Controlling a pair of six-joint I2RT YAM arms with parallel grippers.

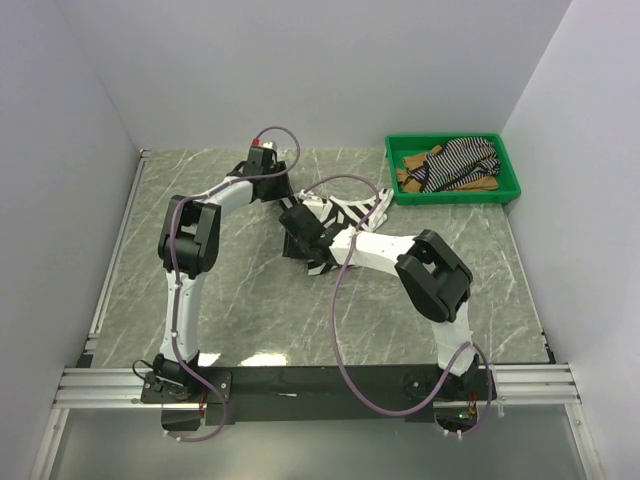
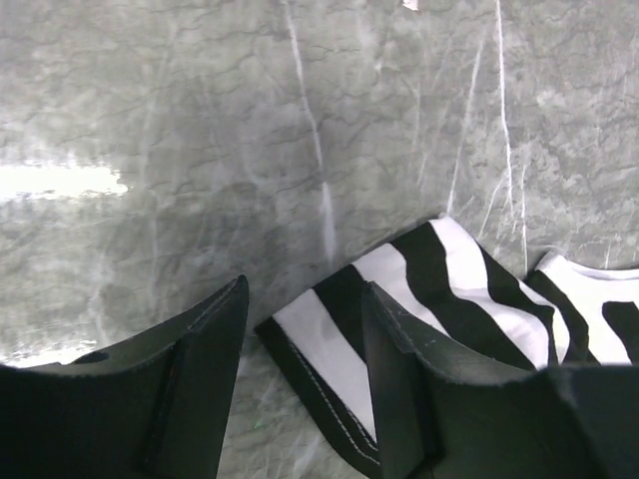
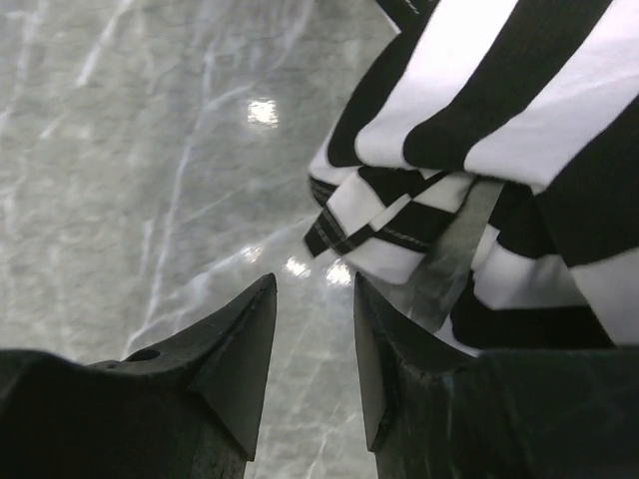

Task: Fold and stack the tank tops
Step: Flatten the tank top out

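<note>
The wide-striped tank top (image 1: 352, 212) lies bunched near the middle of the desk (image 1: 240, 300), and both arms meet over its near-left edge. The other two tops, thin-striped (image 1: 466, 158) and tan (image 1: 410, 172), sit heaped in the green tray (image 1: 455, 196) at the upper right, well apart from both arms.

In the left wrist view the left gripper (image 2: 305, 294) stands open. A hemmed corner of the striped cloth (image 2: 439, 289) pokes into the gap from the lower right, flat on the desk and not pinched. The rest of the cloth runs off to the right, passing under the right-hand finger, with its stripes slanting from upper left to lower right. A grasp here seems to turn on that corner lying toward the left-hand finger, not centred.

In the right wrist view the right gripper (image 3: 315, 284) is also open, with only bare desk between its tips. The folded, layered edge of the cloth (image 3: 499, 100) lies just up and to the right, so it would have to shift that way to catch it.

From above, the left gripper (image 1: 285, 196) and right gripper (image 1: 318, 258) cover the cloth's left part. I cannot make out its outline, its long axis, or which edge is strap and which hem. The two arms look about equally near.
</note>
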